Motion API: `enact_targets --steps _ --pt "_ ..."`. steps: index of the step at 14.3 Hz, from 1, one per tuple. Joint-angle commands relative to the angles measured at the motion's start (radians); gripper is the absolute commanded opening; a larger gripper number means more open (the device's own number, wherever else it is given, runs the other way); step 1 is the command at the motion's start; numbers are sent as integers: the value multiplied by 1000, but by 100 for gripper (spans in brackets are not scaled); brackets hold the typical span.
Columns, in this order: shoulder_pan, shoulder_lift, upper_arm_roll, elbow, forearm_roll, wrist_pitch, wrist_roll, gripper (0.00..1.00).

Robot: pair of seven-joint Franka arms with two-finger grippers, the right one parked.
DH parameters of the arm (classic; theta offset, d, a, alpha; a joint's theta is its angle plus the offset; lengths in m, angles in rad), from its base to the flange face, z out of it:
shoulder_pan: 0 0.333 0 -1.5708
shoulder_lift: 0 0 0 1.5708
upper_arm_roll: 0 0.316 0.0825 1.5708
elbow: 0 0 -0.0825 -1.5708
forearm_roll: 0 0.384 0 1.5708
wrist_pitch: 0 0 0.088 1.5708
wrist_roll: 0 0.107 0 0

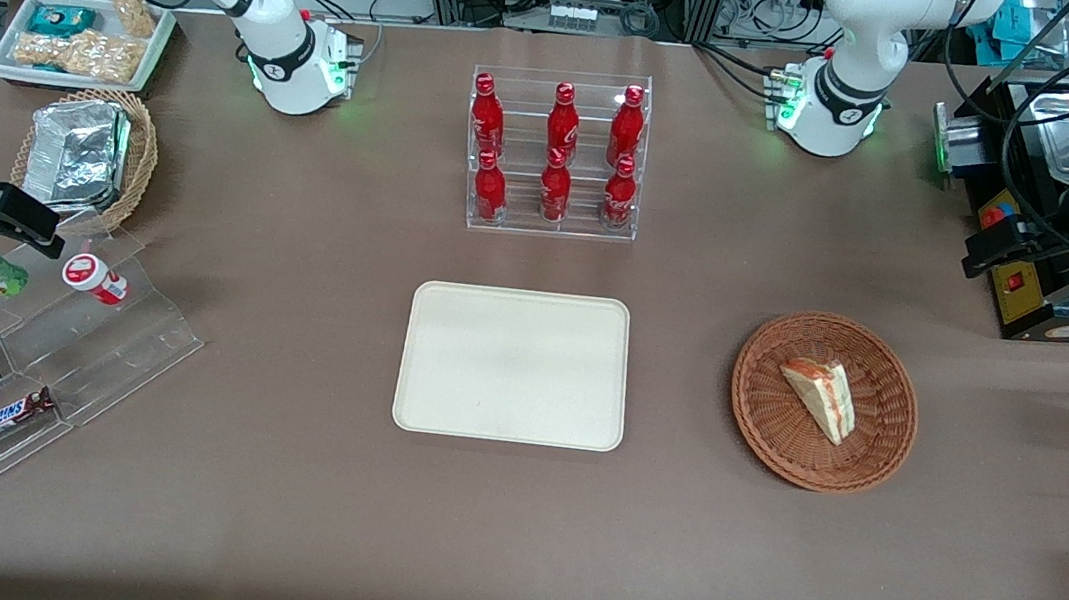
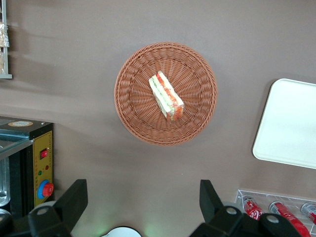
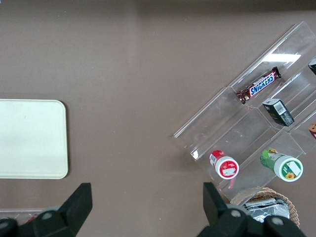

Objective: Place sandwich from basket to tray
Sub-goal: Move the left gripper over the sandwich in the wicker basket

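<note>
The sandwich (image 1: 820,397), a pale wedge with an orange-red filling stripe, lies in the round reddish-brown wicker basket (image 1: 762,422). The cream tray (image 1: 514,364) lies bare beside the basket, toward the parked arm's end of the table. My left gripper (image 1: 999,244) hangs high above the table at the working arm's end, farther from the front camera than the basket. In the left wrist view the gripper (image 2: 142,190) is open and empty, well apart from the basket (image 2: 133,106), the sandwich (image 2: 166,97) and the tray (image 2: 291,128).
A clear rack of red bottles (image 1: 556,154) stands farther from the front camera than the tray. A black control box with a yellow panel (image 1: 1019,287) sits near my gripper. A tan basket with a foil packet (image 1: 83,153) and clear snack shelves (image 1: 34,364) lie toward the parked arm's end.
</note>
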Motion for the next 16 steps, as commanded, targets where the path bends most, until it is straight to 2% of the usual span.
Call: enact_targets --steps 1,6,11,16 --pt "-11 -20 11 -8 -13 -16 -6 100" --pt "-11 -14 11 -9 -11 -25 -18 100" --pt "-8 124 12 -20 -15 4 -119 100" --pt "-14 194 12 -181 -19 286 -302 100"
